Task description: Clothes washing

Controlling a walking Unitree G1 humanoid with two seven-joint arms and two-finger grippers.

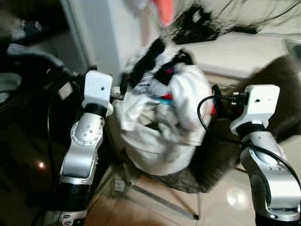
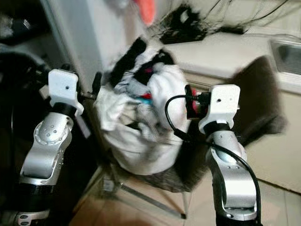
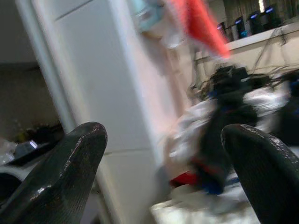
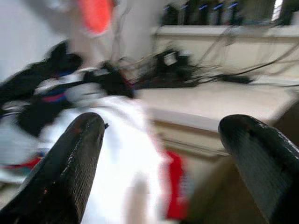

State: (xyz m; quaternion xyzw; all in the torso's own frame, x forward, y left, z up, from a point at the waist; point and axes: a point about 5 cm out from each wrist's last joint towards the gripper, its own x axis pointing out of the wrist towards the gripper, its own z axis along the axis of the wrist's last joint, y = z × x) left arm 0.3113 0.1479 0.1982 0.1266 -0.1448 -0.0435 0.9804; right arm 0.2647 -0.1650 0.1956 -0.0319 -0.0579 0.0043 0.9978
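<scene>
Standing between the two raised arms, one white laundry bag [image 1: 160,141] bulges with mixed clothes: white cloth, black pieces and small bits of red and blue at its open top. It sits on a folding stand whose thin metal legs [image 1: 160,200] reach the tiled floor [image 1: 221,202]. Behind it runs one pale desk [image 1: 235,52] carrying a tangle of black cables [image 1: 197,26]. A dark fuzzy cloth [image 1: 277,89] hangs beside the right arm. The left end effector [image 3: 163,172] is spread wide, holding nothing, with the bag just ahead of it. The right end effector [image 4: 163,168] is likewise wide apart and empty, the white clothes directly in front, close to its two black fingers [image 4: 70,158]
</scene>
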